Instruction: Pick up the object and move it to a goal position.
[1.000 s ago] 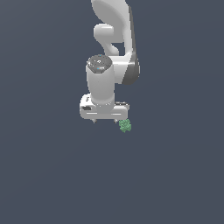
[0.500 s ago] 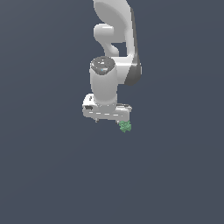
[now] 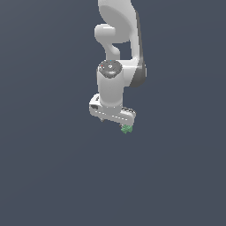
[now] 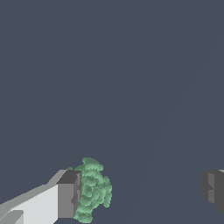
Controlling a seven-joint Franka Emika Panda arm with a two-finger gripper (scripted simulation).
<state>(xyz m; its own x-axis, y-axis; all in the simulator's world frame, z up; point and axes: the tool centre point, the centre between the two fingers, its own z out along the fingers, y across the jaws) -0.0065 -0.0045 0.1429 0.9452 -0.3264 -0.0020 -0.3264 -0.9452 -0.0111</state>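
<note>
Currently spread wide: gripper (image 4: 142,190) released, green object (image 4: 92,190) close to one finger pad (image 4: 68,194), far from the other. Off-centre, so probably needs recentring before clenching.

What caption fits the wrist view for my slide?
Open tool straddling empty space, with the bumpy green lump right beside one finger and far from the other.

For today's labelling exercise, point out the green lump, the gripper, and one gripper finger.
green lump (image 4: 92,190), wrist view, middle of its bumpy surface
gripper (image 4: 140,192), wrist view, midway between its fingertips
finger (image 4: 68,194), wrist view, dark pad beside the lump
</note>
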